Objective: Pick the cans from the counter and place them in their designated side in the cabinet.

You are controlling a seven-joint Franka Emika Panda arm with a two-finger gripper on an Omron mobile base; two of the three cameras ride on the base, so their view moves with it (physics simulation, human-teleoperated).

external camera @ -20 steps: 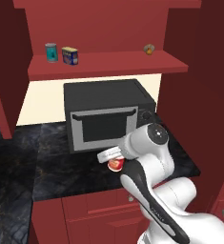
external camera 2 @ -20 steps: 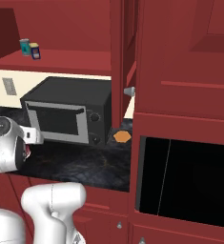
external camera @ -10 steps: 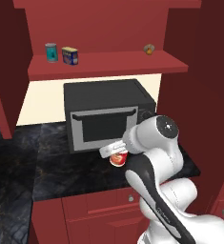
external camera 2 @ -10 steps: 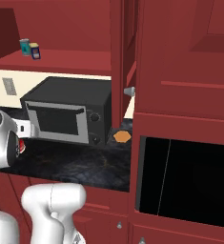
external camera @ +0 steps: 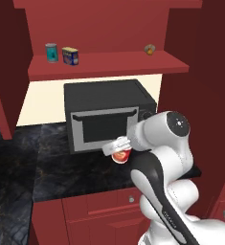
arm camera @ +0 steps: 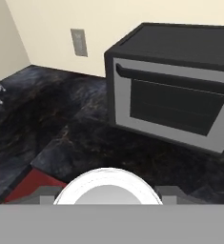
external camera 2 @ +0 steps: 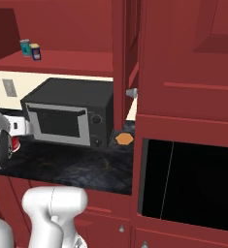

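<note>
Left base view: the gripper (external camera: 119, 149) pinches the red can (external camera: 120, 155), lifted off the counter (external camera: 51, 167) before the microwave (external camera: 104, 117), presumably to carry it up to the cabinet (external camera: 106, 64). The blue can (external camera: 70, 56) stands on the shelf at ten o'clock, just beside a teal can (external camera: 51, 52).

Right base view: the red can (external camera 2: 15, 143) hangs at nine o'clock; an orange object (external camera 2: 123, 138) lies by the microwave (external camera 2: 69, 111).

Hand view: the can's white top (arm camera: 107, 188) sits between the fingertips at six o'clock; the microwave (arm camera: 175, 86) looms ahead and could block a straight lift.

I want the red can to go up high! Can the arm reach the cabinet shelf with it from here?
Probably yes. The pincer already holds the red can in front of the microwave, and the shelf above looks open-fronted, with bare room between the blue can and the small orange thing.
</note>
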